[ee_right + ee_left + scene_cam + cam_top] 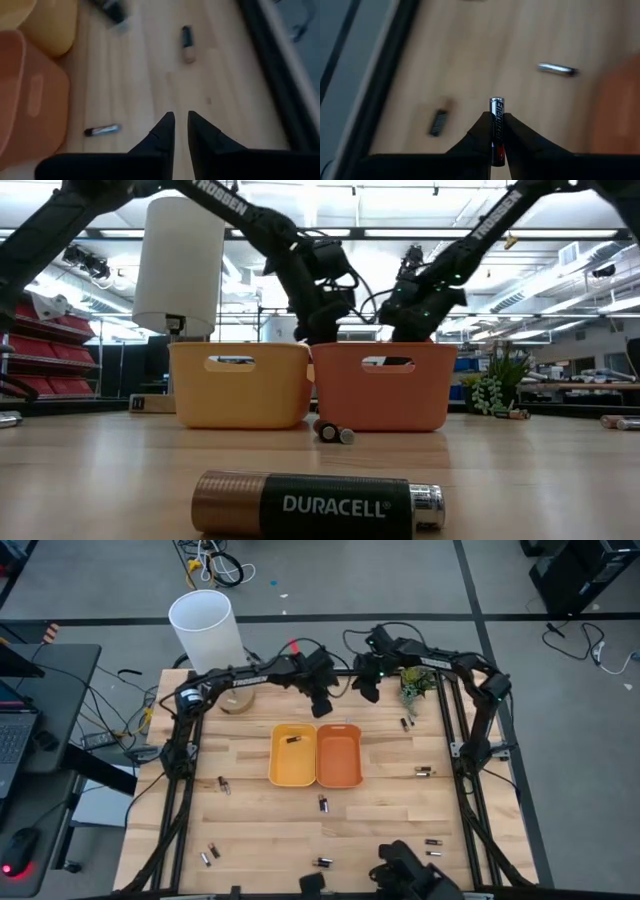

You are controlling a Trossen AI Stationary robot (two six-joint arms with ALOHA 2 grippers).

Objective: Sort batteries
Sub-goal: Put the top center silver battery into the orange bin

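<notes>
**Two trays, one battery in the fingers**

Nearest in the low view lies a Duracell cell (316, 505), lower centre; behind it stand the yellow tray (240, 385) and orange tray (380, 386). Only the high view shows loose batteries (425, 771) scattered over the table (250, 830). The left gripper (496, 131), above the trays' far edge, pinches an Energizer cell (496, 125) upright. The right gripper (180, 126) hangs beside it, fingers slightly apart, empty.

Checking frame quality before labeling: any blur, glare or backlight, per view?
Left wrist view: table smeared by motion, but the Energizer battery in the left gripper reads sharp. Right wrist view: soft throughout. Low view: bright ceiling lights backlight both arms; the Duracell battery is crisp. High view: even light.
</notes>
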